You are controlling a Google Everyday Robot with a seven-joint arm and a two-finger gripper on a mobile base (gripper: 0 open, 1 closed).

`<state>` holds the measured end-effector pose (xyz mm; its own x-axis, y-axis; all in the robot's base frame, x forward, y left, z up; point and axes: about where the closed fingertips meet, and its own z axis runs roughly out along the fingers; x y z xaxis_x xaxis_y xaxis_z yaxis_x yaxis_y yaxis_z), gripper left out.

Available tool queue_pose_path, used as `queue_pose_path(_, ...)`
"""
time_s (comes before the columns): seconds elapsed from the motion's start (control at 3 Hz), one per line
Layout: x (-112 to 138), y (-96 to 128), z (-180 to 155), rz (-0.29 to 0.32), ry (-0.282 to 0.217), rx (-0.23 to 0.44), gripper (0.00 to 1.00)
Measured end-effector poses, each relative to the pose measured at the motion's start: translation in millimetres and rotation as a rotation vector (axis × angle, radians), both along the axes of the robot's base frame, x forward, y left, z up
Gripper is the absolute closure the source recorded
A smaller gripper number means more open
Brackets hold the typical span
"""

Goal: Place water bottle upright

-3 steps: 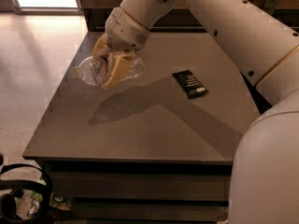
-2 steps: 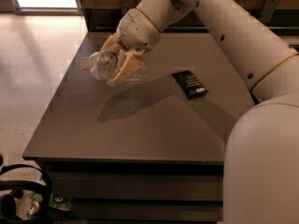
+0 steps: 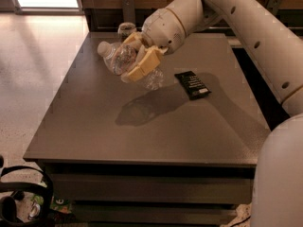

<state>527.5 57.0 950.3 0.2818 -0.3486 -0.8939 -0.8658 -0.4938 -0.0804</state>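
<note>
Above table (image 3: 142,141), tool (image 3: 136,63) clasping tilted water bottle (image 3: 115,56), black packet (image 3: 192,84) nearby

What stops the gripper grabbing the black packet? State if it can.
Probably not yet: the gripper, above the table, is shut on the water bottle. Nothing lies between it and the black packet.

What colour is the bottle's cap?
White cap, camera view; the tool grips the water bottle above the table.
</note>
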Motion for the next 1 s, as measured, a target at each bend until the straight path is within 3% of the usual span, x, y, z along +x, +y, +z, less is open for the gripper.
queue_pose_path(0.33,-29,-15,8,-0.033,0.095,0.009,1.0)
queue_pose_path(0.67,-54,-19,14,-0.051,0.171,0.113,1.0)
queue_pose_path(1.0,-72,-6,34,-0.054,0.173,0.346,1.0)
